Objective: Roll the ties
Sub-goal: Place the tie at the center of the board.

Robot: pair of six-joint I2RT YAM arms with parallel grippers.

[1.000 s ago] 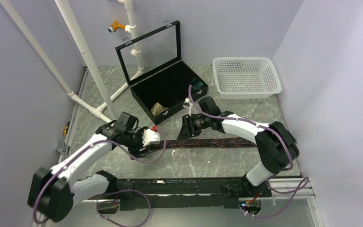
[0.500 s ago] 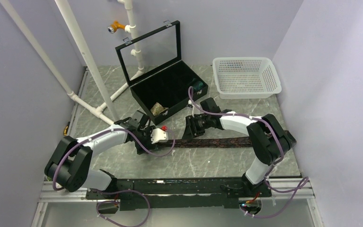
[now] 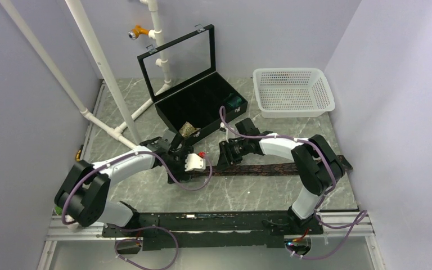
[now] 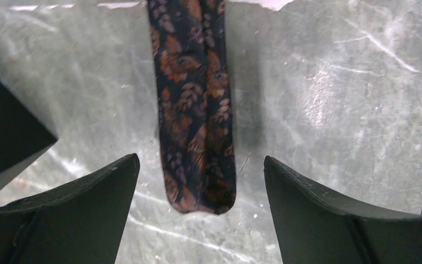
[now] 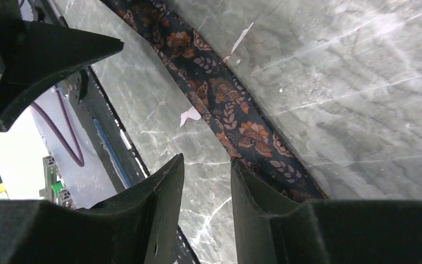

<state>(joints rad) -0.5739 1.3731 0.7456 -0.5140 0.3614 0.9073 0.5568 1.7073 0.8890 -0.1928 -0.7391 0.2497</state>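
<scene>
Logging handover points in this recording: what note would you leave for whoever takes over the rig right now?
Left gripper: open, straddling one end of the brown-maroon tie, not gripping.
Right gripper: narrowly open, empty, beside the same tie.
That tie lies flat, unrolled, on the table.
Tan tie and teal tie sit in the black box, seemingly rolled.
To do: roll the brown-maroon tie.

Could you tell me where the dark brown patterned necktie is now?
Top view: the dark brown patterned necktie lies flat centre-right, in front of the open black case.

Left tool (image 4: 200,159) wide, right tool (image 5: 207,159) narrower
</scene>
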